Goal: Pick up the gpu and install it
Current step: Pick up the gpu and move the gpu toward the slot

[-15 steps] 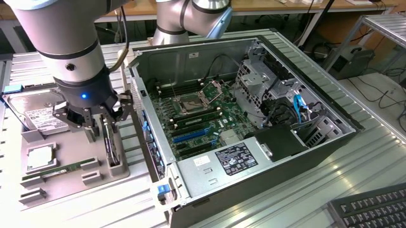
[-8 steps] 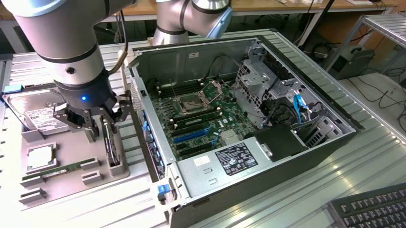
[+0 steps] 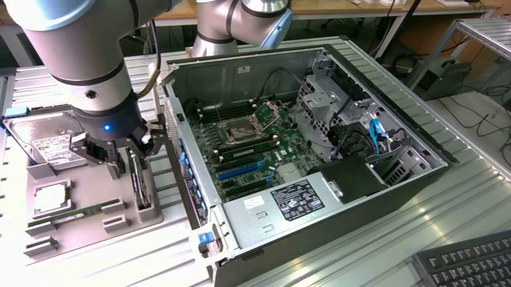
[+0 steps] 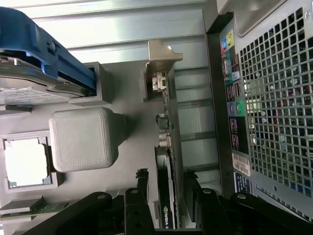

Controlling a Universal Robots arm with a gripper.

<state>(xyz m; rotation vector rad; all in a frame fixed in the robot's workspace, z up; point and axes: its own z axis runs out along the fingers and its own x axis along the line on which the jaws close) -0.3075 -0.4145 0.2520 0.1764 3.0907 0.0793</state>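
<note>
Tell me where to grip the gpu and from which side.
Pinch the gpu across its thin top edge, a finger on each flat face, coming straight down. It stands on edge in the holder's slot, so only its upper part is free. The open gripper straddles it that way.

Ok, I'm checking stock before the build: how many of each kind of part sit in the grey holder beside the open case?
Hard drive: 1
Processor chip: 1
Memory stick: 1
gpu: 1
Total: 4
</note>
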